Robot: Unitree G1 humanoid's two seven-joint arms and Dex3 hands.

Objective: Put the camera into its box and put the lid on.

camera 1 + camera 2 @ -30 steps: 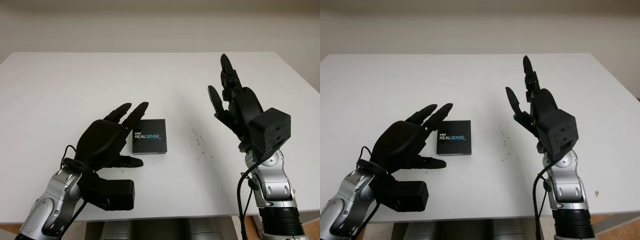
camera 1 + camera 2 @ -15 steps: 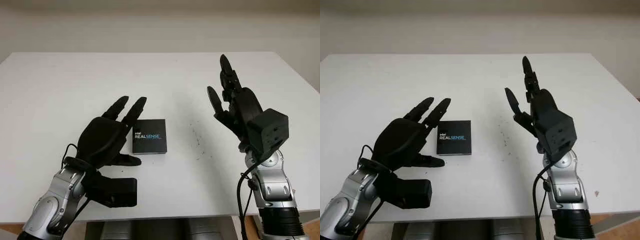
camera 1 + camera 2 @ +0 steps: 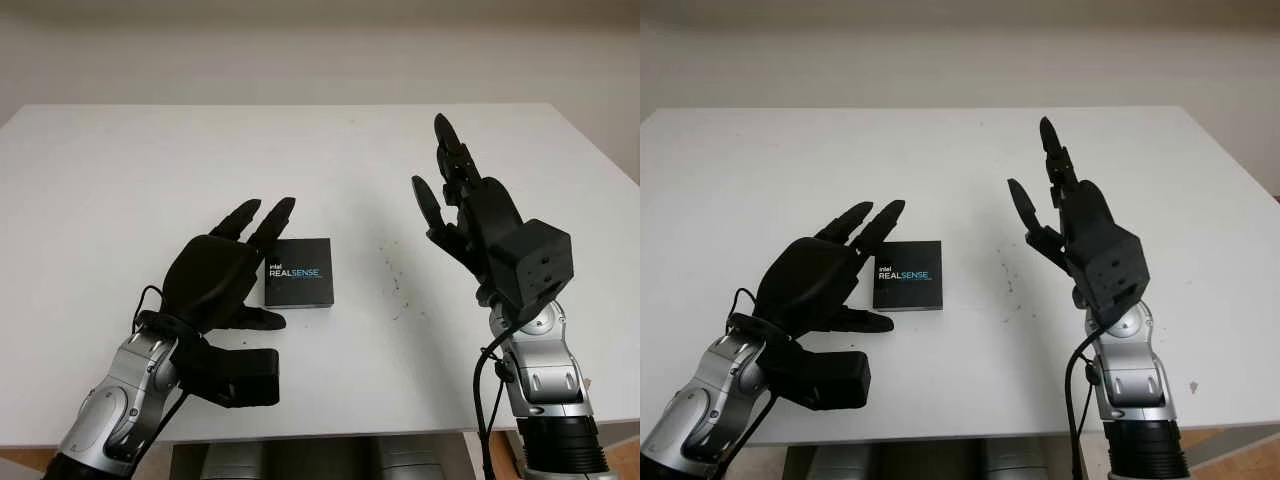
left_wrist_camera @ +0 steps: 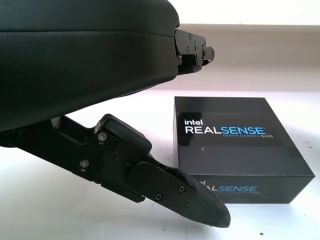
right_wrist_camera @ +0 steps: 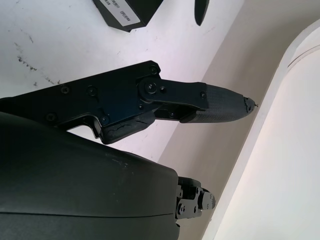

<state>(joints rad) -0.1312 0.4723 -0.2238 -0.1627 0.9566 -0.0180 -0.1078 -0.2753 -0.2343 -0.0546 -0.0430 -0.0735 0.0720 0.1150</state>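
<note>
Box closed on the table, both hands holding nothing.

Your left hand (image 3: 222,272) hangs just beside the box (image 3: 298,272), its fingers (image 3: 270,222) apart and uncurled, two fingertips just past the box's far left corner and the thumb near its front left corner, not gripping. Your right hand (image 3: 468,215) is raised well to the right, fingers pointing up, apart, empty. The lid looks seated already, so judge the job nearly finished: move the left hand in and close its fingers on the box. The box sits flat, print facing you; it is nearly square, so no long axis stands out.
</note>
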